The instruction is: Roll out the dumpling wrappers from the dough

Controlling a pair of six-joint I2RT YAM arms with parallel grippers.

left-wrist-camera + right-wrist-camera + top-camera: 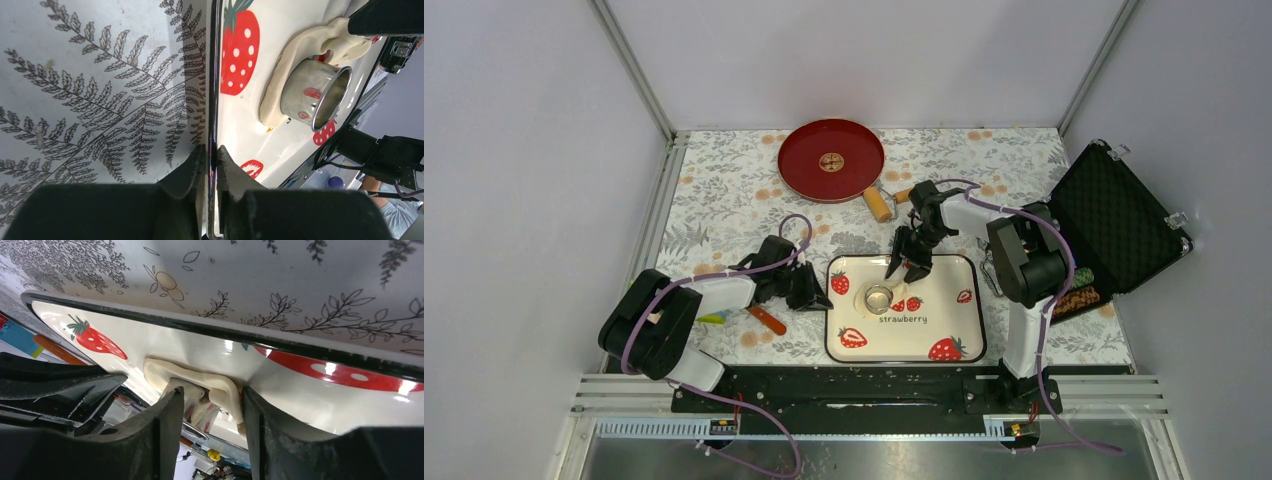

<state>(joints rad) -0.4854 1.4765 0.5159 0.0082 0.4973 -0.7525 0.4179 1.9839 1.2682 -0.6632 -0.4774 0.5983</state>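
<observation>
A sheet of pale dough [902,296] lies on the strawberry tray [944,300], with a steel cup cutter [877,298] standing on it. In the left wrist view the dough [295,52] curves round the cutter [312,92]. My left gripper [812,292] is shut on the tray's left rim [215,100], one jaw on each side of it [212,148]. My right gripper [907,268] is low over the tray's far part. Its fingers [211,392] stand apart with a raised fold of dough [227,390] between them, against one finger. No separate cut wrapper shows.
A red plate [831,160] sits at the back, with a wooden rolling pin [879,203] by its near right edge. An open black case [1119,215] stands at the right. An orange-handled tool [767,320] lies by the left arm.
</observation>
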